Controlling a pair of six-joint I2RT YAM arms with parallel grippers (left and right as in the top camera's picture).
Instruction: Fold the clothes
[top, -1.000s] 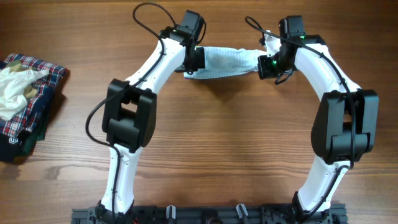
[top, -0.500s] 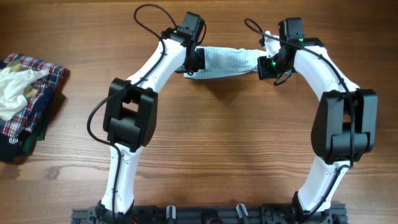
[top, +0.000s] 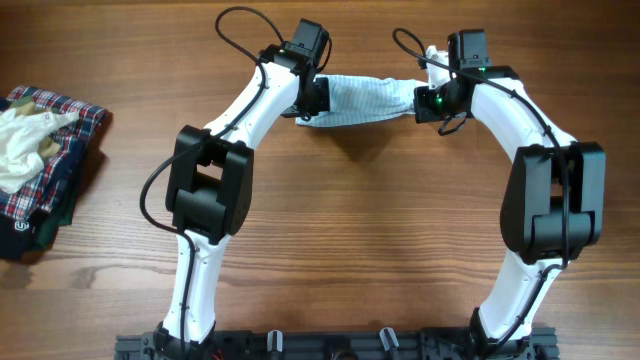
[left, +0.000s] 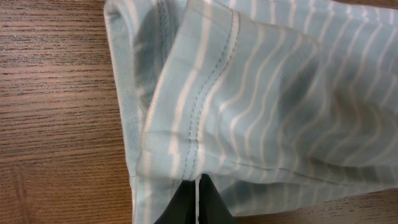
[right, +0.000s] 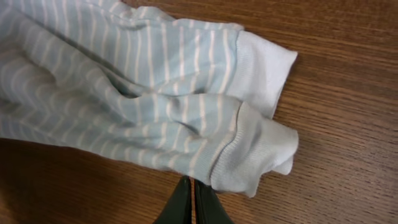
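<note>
Stretching between grippers: striped garment (top: 365, 100), light blue with thin white stripes, drawn into a narrow band from the left gripper (top: 316, 98) to the right gripper (top: 428, 103), at the far middle of the table (top: 350, 230).
Garment height: dark shadow on the wood just under the band in the overhead view; middle seemingly off the surface, by how much cannot be told.
Left gripper (left: 198, 200): dark fingertips pressed together, pinching a gathered fold at the lower edge of the striped garment (left: 261, 106).
Left end of garment: stitched hem (left: 208, 81) running up from the pinch, layers folded over one another, bare wood to one side.
Right gripper (right: 193, 200): fingertips closed tight with only a hairline between them, pinching thin cloth where the lower edge of the striped garment (right: 124, 99) meets the tips.
Right end of garment: two pale ribbed cuffs (right: 261, 149), one above the other; lower one bunched and just beside the fingertips, upper one spread flat.
Left edge of table: plaid garment (top: 60, 160) in red and navy, loosely heaped, with a cream cloth (top: 22, 150) crumpled on top; well apart from both grippers.
</note>
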